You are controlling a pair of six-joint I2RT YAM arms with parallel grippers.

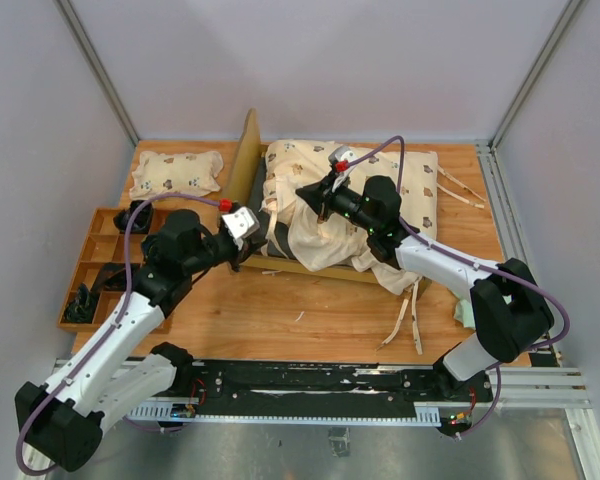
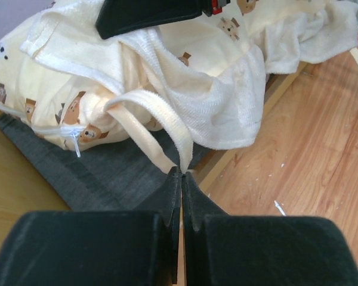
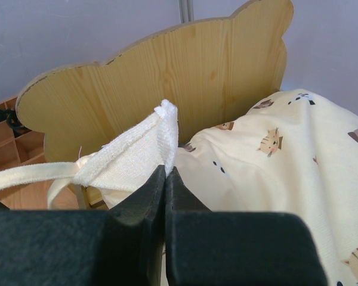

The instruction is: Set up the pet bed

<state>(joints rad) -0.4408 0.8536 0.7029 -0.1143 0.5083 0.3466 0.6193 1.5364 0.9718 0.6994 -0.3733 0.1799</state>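
The pet bed has a light-wood bear-ear headboard [image 1: 246, 152] standing at its left end, also seen in the right wrist view [image 3: 167, 77]. Its grey fabric base [image 2: 95, 173] shows in the left wrist view. A cream animal-print cushion [image 1: 390, 170] lies in the bed. A white terry cover [image 1: 320, 240] with cream ties is bunched over the front rail [image 1: 300, 268]. My left gripper [image 1: 267, 222] is shut on a cream tie [image 2: 167, 128] at the bed's near left corner. My right gripper [image 1: 308, 197] is shut on a corner of the terry cover [image 3: 146, 149] and holds it up near the headboard.
A small bear-print pillow [image 1: 176, 172] lies at the back left. A wooden compartment tray [image 1: 100, 260] with dark items stands at the left edge. Loose cream ties [image 1: 410, 320] trail over the table in front of the bed and at the back right [image 1: 460, 188].
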